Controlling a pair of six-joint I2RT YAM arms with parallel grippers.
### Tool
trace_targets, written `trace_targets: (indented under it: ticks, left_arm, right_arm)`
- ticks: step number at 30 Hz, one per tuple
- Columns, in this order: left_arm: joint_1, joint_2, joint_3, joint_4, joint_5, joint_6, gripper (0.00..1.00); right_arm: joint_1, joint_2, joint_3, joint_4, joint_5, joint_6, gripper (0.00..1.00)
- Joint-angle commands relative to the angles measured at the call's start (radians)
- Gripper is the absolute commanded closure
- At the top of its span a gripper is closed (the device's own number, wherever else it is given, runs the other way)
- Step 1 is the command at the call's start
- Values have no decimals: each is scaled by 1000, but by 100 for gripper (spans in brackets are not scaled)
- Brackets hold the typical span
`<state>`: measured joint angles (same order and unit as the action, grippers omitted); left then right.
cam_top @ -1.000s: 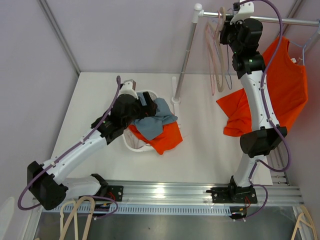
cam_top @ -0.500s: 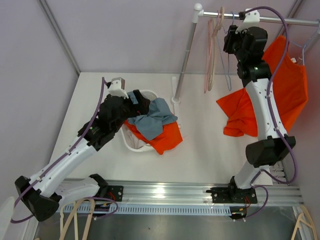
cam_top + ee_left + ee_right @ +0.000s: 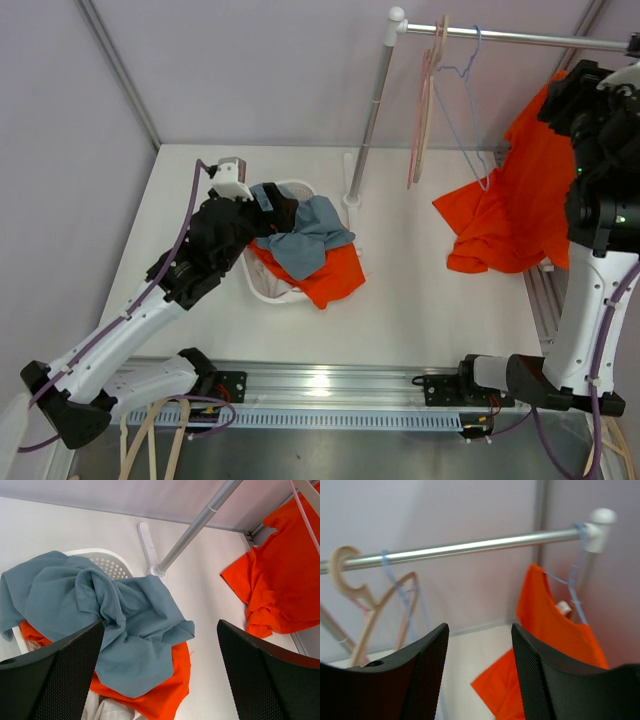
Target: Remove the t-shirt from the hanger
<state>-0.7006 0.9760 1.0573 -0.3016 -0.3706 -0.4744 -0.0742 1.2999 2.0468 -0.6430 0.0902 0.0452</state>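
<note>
The orange t-shirt (image 3: 520,190) hangs from a blue wire hanger (image 3: 576,580) at the right end of the metal rail (image 3: 470,547), and its lower part drapes onto the table. In the right wrist view the t-shirt (image 3: 555,625) is ahead and to the right. My right gripper (image 3: 479,630) is open, empty and short of the t-shirt. From above, the right gripper (image 3: 568,95) is up by the t-shirt's shoulder and the arm hides the hanger. My left gripper (image 3: 160,625) is open and empty above the laundry basket (image 3: 112,562).
An empty wooden hanger (image 3: 425,110) and an empty blue wire hanger (image 3: 470,110) hang on the rail's left part. The rail's upright post (image 3: 365,130) stands behind the white basket (image 3: 262,288), which holds a grey-blue shirt (image 3: 312,235) and an orange garment (image 3: 335,280).
My right gripper has opened and its arm has swung right along the rail, from the empty hangers to the orange t-shirt. The left arm has drawn back a little from the basket.
</note>
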Motion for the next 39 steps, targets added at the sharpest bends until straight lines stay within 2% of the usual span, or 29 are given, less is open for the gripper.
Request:
trace_targets:
  ticks: [1, 3, 6, 15, 20, 29, 36, 39]
  left_arm:
    - [-23, -11, 36, 44, -14, 36, 0]
    - [-36, -2, 43, 50, -11, 48, 0]
    - [-50, 0, 44, 53, -17, 69, 0]
    - [-77, -2, 26, 68, 5, 82, 0]
    - [-92, 33, 39, 70, 6, 88, 0]
    - [-142, 105, 99, 75, -33, 118, 0]
    - [-166, 136, 170, 65, -30, 177, 0]
    - [-166, 148, 187, 67, -39, 192, 1]
  right_arm:
    - [-125, 61, 47, -211, -1, 60, 42]
    - [-256, 93, 84, -250, -149, 107, 40]
    - [-344, 147, 108, -247, -269, 130, 38]
    - [-375, 374, 320, -264, -192, 59, 36]
    - [-377, 436, 328, -219, -100, 2, 41]
    - [-378, 472, 311, -126, -49, -79, 41]
    - [-415, 538, 334, -69, -79, -101, 40]
    - [-432, 567, 335, -53, -142, -88, 42]
